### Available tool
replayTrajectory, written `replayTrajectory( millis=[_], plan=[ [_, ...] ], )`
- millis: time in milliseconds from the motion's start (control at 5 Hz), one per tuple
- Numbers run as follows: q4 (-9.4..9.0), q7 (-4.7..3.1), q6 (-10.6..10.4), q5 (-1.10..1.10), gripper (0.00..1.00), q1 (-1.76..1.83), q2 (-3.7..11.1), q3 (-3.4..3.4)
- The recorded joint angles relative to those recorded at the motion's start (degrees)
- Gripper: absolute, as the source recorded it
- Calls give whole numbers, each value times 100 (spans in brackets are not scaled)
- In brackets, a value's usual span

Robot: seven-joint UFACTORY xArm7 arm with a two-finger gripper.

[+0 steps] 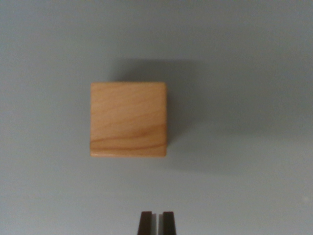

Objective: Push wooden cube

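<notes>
Gripper (157, 223) higher than pale-grained wooden cube (128, 119)

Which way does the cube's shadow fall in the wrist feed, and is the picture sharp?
Wrist view: the wooden cube casts a soft shadow up and toward the wrist view's right on the grey surface; the picture is slightly soft, no glare; the gripper tips show dark at the bottom edge.
</notes>
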Motion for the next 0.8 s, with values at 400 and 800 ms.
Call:
replayTrajectory(
  millis=[400, 800],
  plan=[
    [-138, 33, -197, 0, 0, 30, 64, 25],
    [-262, 64, -375, 1, 0, 58, 122, 48]
  ],
)
